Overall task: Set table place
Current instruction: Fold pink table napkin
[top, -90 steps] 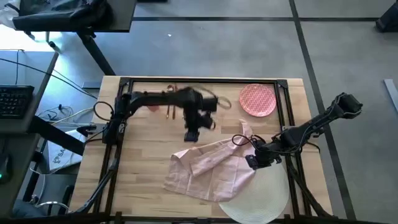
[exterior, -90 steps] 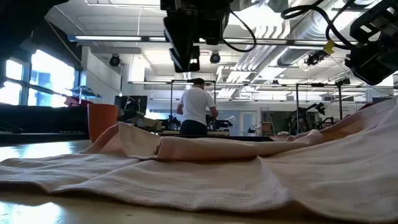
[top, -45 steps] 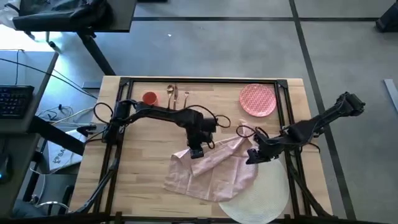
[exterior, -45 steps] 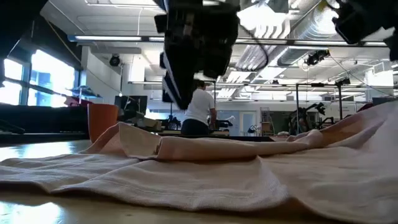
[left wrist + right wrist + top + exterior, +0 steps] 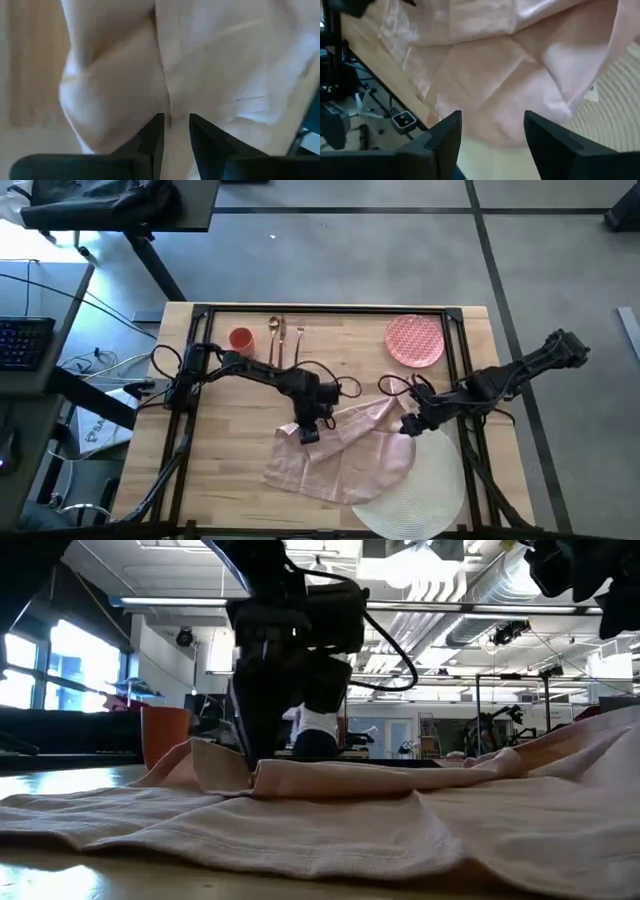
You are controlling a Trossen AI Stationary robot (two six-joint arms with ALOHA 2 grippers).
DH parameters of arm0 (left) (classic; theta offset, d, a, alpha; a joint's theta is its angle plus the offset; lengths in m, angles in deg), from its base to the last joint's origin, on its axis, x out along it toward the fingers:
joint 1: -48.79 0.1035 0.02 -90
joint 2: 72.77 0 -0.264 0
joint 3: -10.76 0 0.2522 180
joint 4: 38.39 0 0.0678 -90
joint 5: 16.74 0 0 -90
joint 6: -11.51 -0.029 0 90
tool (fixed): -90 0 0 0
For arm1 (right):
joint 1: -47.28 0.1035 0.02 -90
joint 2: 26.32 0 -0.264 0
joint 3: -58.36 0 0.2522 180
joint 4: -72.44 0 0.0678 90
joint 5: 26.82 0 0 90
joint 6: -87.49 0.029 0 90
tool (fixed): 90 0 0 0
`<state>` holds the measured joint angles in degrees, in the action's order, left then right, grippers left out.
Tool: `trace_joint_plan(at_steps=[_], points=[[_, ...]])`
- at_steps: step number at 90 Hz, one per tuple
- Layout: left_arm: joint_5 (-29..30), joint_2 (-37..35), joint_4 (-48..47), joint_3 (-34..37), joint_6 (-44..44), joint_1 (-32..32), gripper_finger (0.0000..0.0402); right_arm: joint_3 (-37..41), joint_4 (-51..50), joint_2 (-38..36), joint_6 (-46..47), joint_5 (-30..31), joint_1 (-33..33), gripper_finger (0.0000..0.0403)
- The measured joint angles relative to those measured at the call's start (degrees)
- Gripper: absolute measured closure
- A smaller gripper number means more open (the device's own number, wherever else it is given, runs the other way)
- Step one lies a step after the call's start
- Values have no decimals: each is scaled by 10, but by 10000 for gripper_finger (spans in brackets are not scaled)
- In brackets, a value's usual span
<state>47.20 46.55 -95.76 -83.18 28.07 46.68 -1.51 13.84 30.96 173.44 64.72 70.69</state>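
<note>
Left gripper [image 5: 309,434] is just over a fold of the napkin [image 5: 340,460] mid-table; right gripper [image 5: 409,426] hovers wide open over its other edge. Barely started imo: placemat [image 5: 425,498] hangs off the near edge, plate [image 5: 415,340], cup [image 5: 241,338], cutlery [image 5: 281,332] along the far edge. Light wood table [image 5: 230,450], workshop behind.

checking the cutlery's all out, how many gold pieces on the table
3 visible, lying side by side at the far edge of the table, between the orange cup and the pink plate: cutlery. More could be hidden under the napkin.
</note>
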Motion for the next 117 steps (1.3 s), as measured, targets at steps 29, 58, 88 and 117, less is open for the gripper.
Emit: trace_joint_plan(at_steps=[29,58,88,117], points=[[78,-3,45,6,63,-30,333,0,-2,0,-54,-3,-36,210],[157,-27,21,3,63,-28,399,0,-4,0,-75,-9,-52,210],[233,-180,-76,0,73,0,401,1,46,13,-254,-51,-70,210],[122,-215,-1,17,63,32,401,1,79,75,-374,-86,-142,210]])
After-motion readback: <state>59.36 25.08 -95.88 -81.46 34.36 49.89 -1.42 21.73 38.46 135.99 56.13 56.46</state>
